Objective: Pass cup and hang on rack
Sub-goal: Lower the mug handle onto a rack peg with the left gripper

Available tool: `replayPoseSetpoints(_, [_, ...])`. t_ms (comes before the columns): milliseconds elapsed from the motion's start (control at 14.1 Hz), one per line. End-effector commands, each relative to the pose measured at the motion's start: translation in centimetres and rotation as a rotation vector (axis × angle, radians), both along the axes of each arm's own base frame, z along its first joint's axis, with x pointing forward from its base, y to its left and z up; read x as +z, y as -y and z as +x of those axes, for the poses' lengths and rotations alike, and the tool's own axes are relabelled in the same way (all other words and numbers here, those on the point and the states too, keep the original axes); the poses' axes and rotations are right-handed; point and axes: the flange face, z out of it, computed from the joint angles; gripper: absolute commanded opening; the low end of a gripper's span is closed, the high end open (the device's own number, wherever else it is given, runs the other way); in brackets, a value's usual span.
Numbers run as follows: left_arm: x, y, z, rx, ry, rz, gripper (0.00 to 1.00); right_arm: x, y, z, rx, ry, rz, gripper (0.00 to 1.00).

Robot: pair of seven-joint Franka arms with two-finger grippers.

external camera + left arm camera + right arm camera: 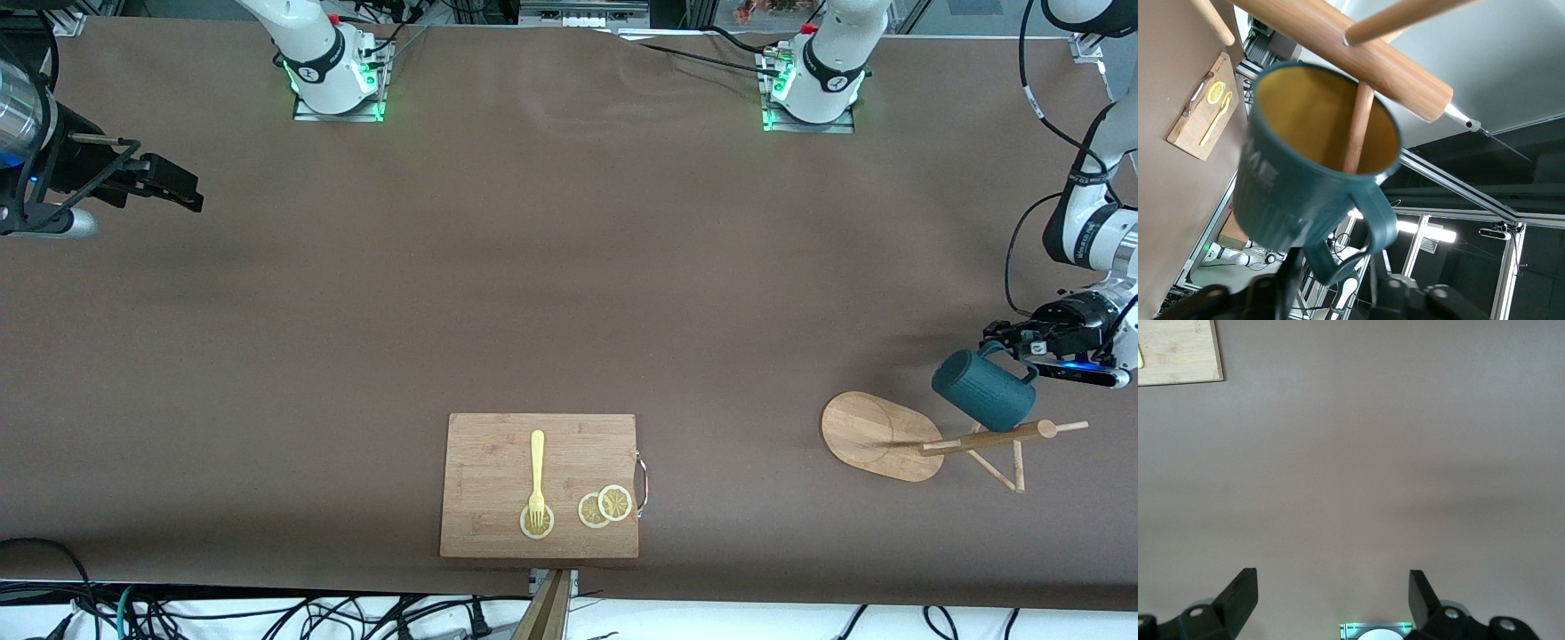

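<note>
The left gripper stood at the right edge of the front view, above the rack, with its fingers opening to release the loop handle of the cup. The cup was held off the tabletop, tilted, its body just above the rack's pole in that view. In the left wrist view a thin peg ran down into the cup's yellowish mouth while the thick pole crossed above it. The handle appeared free of any peg, but the cup already hung on the peg by its mouth. The handle grasp left the mouth clear, and the peg did not need to enter the loop.

The rack's oval base lay at lower right of the front view, its pole and crossing pegs pointing toward the right edge.

The right gripper waited at the upper left edge of the front view, over bare tabletop, fingers spread apart and holding nothing, well apart from the work.

A wooden cutting board sat at lower centre of the front view carrying a yellow fork and lemon slices, clear of the hanging work
</note>
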Motion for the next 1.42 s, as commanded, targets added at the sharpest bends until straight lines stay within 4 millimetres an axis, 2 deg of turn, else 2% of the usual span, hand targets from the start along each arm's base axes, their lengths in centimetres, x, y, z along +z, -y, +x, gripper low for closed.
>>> replayPoseSetpoints(0, [0.1, -0.4, 0.5, 0.024, 0.034, -0.009, 1.00, 0.5, 0.1, -0.8, 0.008, 0.013, 0.005, 1.00])
replayPoseSetpoints(356, [0.3, -1.0, 0.0, 0.014, 0.038, -0.003, 1.00, 0.5, 0.0, -0.8, 0.008, 0.016, 0.007, 1.00])
replayPoseSetpoints(783, [0.0, -1.6, -2.3, -0.090, 0.027, 0.008, 1.00, 0.5, 0.0, -0.8, 0.010, 0.016, 0.007, 1.00])
replayPoseSetpoints(1139, [-0.5, -3.8, -6.0, -0.222, -0.029, 0.095, 1.00, 0.5, -0.1, -0.8, 0.011, 0.016, 0.007, 1.00])
replayPoseSetpoints(1352, [1.5, -4.6, -8.3, -0.355, 0.002, 0.234, 1.00, 0.5, -0.1, -0.8, 0.011, 0.018, 0.007, 1.00])
